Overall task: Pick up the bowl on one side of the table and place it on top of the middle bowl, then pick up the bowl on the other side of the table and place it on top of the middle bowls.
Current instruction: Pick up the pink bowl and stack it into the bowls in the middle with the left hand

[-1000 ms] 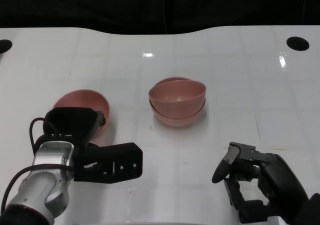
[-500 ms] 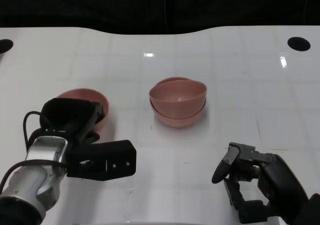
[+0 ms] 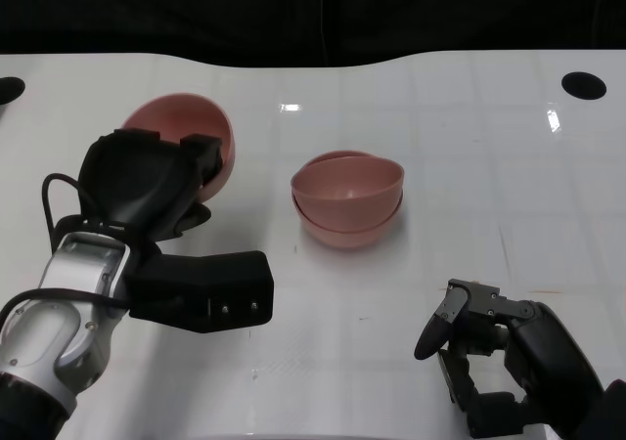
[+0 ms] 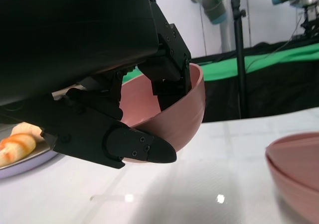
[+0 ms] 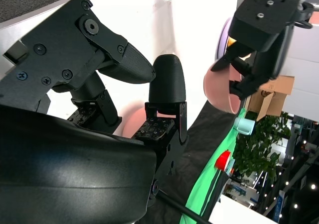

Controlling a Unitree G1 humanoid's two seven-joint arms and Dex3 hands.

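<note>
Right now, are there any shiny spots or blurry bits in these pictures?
Head view: bright ceiling-light glare on the white table, and everything is sharp. Left wrist view: two small glints on the table, the left hand close and dark, and the plate of food at the edge blurry. Right wrist view: the right hand fills about the left half of the frame, and the background is washed out.

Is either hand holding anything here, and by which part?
The left hand holds the pink bowl by its rim, fingers inside and outside the wall, with the bowl tilted. The right hand holds nothing.
</note>
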